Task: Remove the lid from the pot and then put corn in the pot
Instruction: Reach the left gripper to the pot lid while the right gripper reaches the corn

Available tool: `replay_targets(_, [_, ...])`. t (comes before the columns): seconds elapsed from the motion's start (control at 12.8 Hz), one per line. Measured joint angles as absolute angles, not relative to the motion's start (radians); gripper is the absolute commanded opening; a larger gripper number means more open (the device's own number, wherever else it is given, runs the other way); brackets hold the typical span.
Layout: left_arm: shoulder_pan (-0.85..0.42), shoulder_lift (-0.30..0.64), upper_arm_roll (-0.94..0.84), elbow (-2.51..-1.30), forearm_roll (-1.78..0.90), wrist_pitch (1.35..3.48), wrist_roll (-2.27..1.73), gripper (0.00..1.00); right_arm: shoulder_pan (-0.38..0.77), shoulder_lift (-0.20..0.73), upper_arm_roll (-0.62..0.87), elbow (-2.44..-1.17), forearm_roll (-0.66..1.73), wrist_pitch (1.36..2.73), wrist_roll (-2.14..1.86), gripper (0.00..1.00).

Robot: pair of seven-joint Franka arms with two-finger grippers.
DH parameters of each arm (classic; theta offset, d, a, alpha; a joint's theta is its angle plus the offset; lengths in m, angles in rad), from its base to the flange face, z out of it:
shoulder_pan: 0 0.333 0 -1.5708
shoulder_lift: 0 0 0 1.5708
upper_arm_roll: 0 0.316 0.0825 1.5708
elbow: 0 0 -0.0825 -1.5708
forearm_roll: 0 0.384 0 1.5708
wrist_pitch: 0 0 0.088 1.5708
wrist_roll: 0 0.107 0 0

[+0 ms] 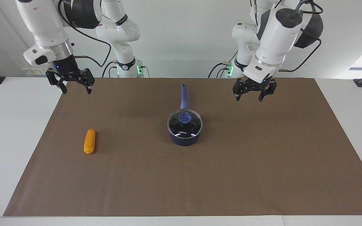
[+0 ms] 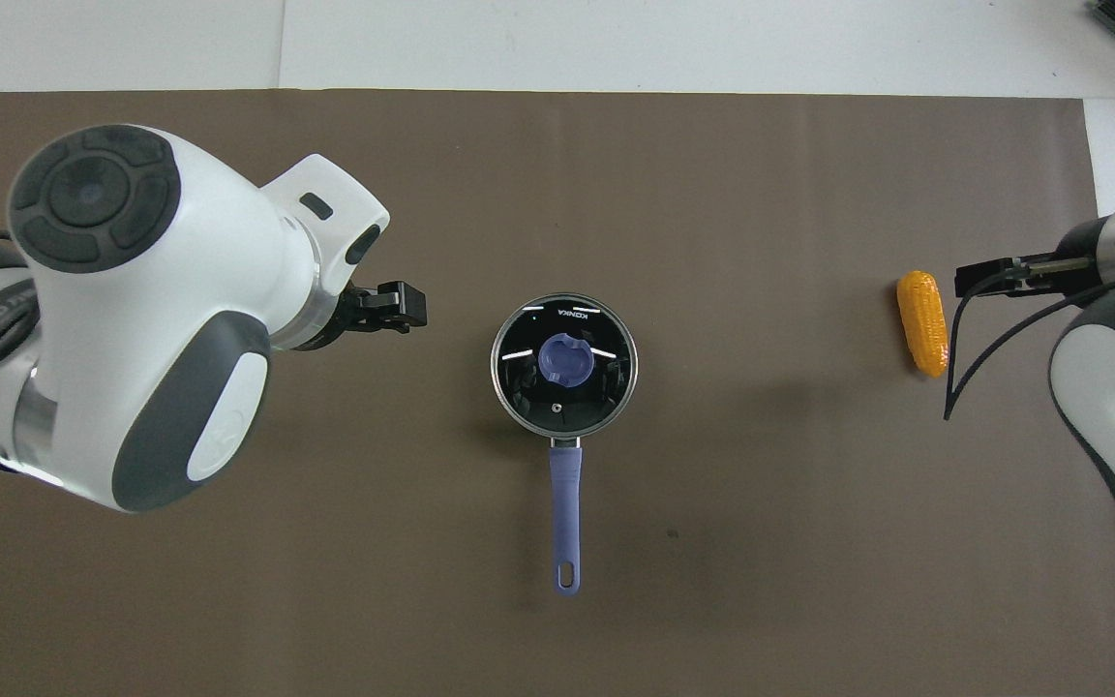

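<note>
Two glossy white arms with dark grey joint caps carry black two-finger grippers, looping black cables and green base lights.

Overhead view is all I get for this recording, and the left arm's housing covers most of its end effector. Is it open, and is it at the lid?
Observer: In the facing view the left end effector is open, fingers pointing down.
Operator: Is it touching the lid?
Observer: No. It hangs in the air over the brown mat, apart from the pot and the lid on it.
Operator: The right one looks as if it sits right at the corn.
Observer: It does not. The right end effector is open and raised above the mat's edge, and the corn lies untouched on the mat.
</note>
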State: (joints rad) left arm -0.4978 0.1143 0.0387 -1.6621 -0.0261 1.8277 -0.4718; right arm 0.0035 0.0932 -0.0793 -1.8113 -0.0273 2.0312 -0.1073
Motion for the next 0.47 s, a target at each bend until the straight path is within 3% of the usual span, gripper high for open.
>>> replay_targets(0.47, [-0.637, 0.219, 0.038, -1.662, -0.026, 1.949, -0.592, 1.00, -0.039, 0.290, -0.080, -1.821, -0.027, 2.210, -0.197, 1.00])
